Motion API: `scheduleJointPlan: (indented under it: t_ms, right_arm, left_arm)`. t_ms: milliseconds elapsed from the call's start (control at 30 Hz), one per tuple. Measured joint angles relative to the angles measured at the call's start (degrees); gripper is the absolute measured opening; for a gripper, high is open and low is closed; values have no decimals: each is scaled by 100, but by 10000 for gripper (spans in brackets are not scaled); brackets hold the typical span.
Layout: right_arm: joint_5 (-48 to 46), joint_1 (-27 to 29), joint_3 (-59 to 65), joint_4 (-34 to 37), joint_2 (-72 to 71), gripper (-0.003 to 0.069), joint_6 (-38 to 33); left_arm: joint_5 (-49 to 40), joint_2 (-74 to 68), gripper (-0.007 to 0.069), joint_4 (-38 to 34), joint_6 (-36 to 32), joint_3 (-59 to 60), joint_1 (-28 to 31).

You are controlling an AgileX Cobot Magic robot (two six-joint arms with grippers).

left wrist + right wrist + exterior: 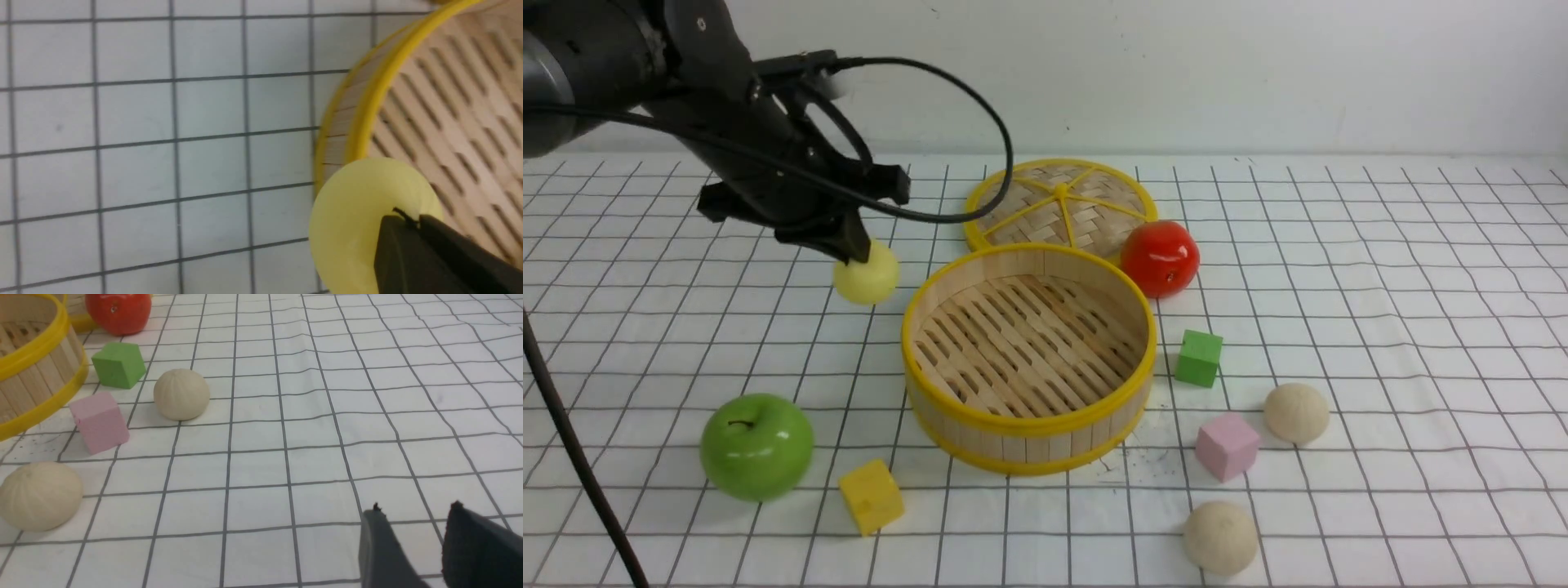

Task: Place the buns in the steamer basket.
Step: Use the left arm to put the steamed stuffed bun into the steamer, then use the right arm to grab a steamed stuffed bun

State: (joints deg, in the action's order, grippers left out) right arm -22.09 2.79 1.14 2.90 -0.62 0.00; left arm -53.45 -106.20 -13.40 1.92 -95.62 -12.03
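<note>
- left claw (854,249) is closed on the pale yellow matte dough-like bun (867,275), just beside the left rim of the round bamboo steamer basket (1029,425)
- right claw (416,506) is empty, fingers slightly apart, above the white checked tabletop (367,375)
- two cream-beige buns (1296,413) (1220,536) lie right of the basket

The front camera is looking forward and down from the robot's own side, taking in the whole table (1380,269). The left wrist camera is hanging close above the yellow bun (351,220) and the rim of the basket (384,90). The right wrist camera is looking low across the table, sharing the pink cube (100,422) with the front view.
</note>
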Motion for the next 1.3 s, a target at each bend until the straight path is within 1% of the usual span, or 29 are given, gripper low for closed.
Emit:
scheduleJointPlan:
  t_ms: [133, 200, 333, 533, 667, 833, 867, 900, 1033, 1100, 1133, 1167, 1300]
  right_arm:
    - [0, 0, 0, 0, 0, 239, 0]
    - [0, 0, 0, 0, 0, 239, 0]
    - [0, 0, 0, 0, 0, 239, 0]
    - [0, 0, 0, 0, 0, 239, 0]
    - [0, 0, 0, 0, 0, 239, 0]
    - [0, 0, 0, 0, 0, 239, 0]
    - [0, 0, 0, 0, 0, 239, 0]
    - [0, 0, 0, 0, 0, 239, 0]
    - [0, 0, 0, 0, 0, 239, 0]
    - [0, 0, 0, 0, 0, 239, 0]
    - [0, 0, 0, 0, 0, 239, 0]
    - [0, 0, 0, 0, 0, 239, 0]
    - [0, 0, 0, 0, 0, 239, 0]
  left_arm:
    - [-20, -26, -13, -213, -138, -18, -283]
    - [151, -188, -13, -250, -192, -18, -489]
    - [479, -504, -13, -271, -192, -18, -597]
    - [541, -827, -1, -271, -118, -18, -601]
    - [546, -927, 22, -271, 44, -18, -601]
    - [536, -938, 78, -248, 202, -23, -601]
    - [522, -938, 101, -235, 223, -23, -601]
    - [504, -938, 104, -221, 223, -23, -601]
    - [239, -863, 197, -108, 240, -27, -601]
    - [135, -804, 216, -51, 240, -34, -601]
    - [-75, -643, 241, 53, 240, -80, -601]
    - [-108, -622, 242, 60, 240, -90, -601]
    - [-1123, 6, 256, 162, 240, -406, -601]
